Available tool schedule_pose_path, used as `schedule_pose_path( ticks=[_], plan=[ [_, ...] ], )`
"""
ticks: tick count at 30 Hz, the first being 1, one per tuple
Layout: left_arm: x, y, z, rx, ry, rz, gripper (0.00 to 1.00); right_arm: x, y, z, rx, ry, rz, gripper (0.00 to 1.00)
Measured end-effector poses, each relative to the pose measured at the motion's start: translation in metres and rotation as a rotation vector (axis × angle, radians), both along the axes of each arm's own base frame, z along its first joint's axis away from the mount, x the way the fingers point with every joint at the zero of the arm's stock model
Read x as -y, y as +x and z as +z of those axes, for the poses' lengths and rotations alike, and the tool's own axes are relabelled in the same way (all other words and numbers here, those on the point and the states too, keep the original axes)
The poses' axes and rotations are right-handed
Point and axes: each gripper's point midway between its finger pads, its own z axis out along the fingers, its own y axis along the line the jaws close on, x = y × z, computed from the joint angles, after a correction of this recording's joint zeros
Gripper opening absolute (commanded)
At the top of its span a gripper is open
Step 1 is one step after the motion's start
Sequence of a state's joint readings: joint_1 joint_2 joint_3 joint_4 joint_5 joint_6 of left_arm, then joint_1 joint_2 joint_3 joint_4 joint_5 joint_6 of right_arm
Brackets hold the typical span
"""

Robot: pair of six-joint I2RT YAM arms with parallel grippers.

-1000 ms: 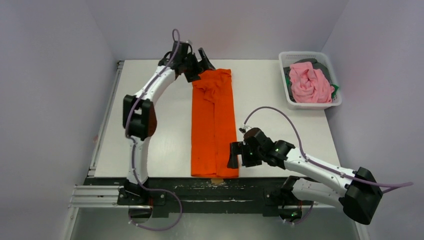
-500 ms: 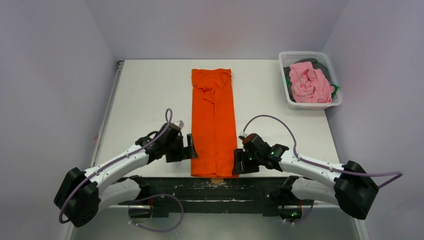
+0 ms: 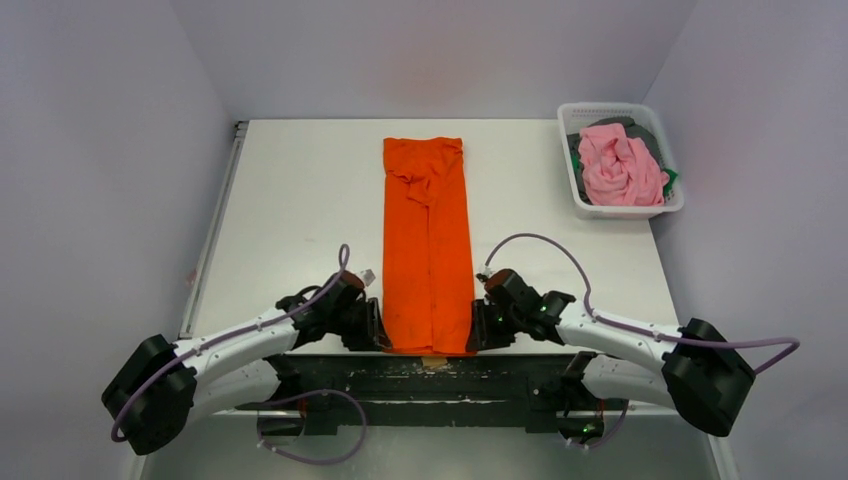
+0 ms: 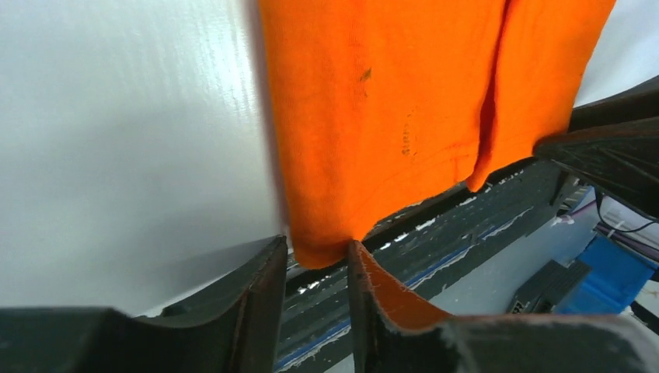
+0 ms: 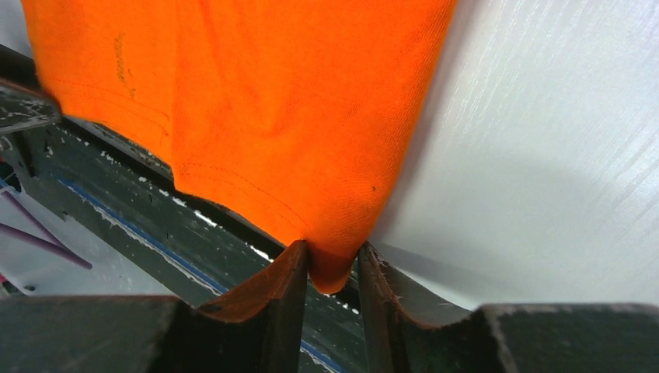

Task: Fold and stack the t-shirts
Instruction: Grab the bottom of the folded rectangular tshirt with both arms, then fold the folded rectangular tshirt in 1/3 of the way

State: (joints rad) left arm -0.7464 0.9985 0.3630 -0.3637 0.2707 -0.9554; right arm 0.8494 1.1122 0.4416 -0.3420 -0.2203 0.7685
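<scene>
An orange t-shirt (image 3: pixel 428 240) lies folded into a long strip down the middle of the white table (image 3: pixel 300 200), and its near end hangs over the front edge. My left gripper (image 3: pixel 378 330) is at the strip's near left corner. In the left wrist view the orange t-shirt (image 4: pixel 373 116) has that corner between the narrowed fingers of the left gripper (image 4: pixel 317 252), touching one finger with a thin gap at the other. My right gripper (image 3: pixel 474 330) is at the near right corner. In the right wrist view the right gripper (image 5: pixel 334 260) pinches a corner of the orange t-shirt (image 5: pixel 272 101).
A white mesh basket (image 3: pixel 620 210) stands at the table's far right. It holds a crumpled pink t-shirt (image 3: pixel 620 165) on top of darker cloth (image 3: pixel 577 165). A dark rail (image 3: pixel 430 375) runs below the table's front edge, just beneath both grippers.
The left arm swung from the shirt's far end to its near left corner. The right gripper lowered a little at the near right corner. Both sets of jaws narrowed.
</scene>
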Motion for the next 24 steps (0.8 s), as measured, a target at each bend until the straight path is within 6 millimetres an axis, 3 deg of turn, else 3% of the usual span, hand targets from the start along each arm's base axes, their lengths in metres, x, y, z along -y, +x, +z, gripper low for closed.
schedule_pose_path(
  ticks=[1, 3, 5, 10, 15, 19, 24],
  plan=[
    [0.003, -0.001, -0.001, -0.008, -0.003, -0.008, 0.22, 0.0, 0.0, 0.0, -0.001, 0.001, 0.0, 0.23],
    [0.005, -0.002, -0.003, -0.014, 0.0, -0.019, 0.01, 0.0, -0.001, -0.001, -0.004, 0.003, 0.0, 0.14],
    [0.005, -0.003, -0.006, -0.022, 0.008, -0.022, 0.0, 0.0, -0.002, -0.003, -0.009, 0.0, 0.001, 0.06],
    [0.01, 0.0, -0.002, -0.011, -0.007, -0.036, 0.0, 0.0, -0.002, -0.004, -0.016, -0.002, 0.004, 0.03],
    [0.025, 0.009, 0.021, 0.043, -0.073, -0.075, 0.0, -0.004, 0.002, 0.004, -0.006, -0.001, 0.005, 0.01],
    [0.039, 0.027, 0.05, 0.121, -0.12, -0.093, 0.0, -0.013, 0.02, 0.027, 0.044, 0.014, -0.01, 0.01],
    [0.045, 0.071, 0.074, 0.192, -0.145, -0.027, 0.0, -0.02, 0.067, 0.054, 0.112, 0.053, -0.1, 0.01]
  ],
)
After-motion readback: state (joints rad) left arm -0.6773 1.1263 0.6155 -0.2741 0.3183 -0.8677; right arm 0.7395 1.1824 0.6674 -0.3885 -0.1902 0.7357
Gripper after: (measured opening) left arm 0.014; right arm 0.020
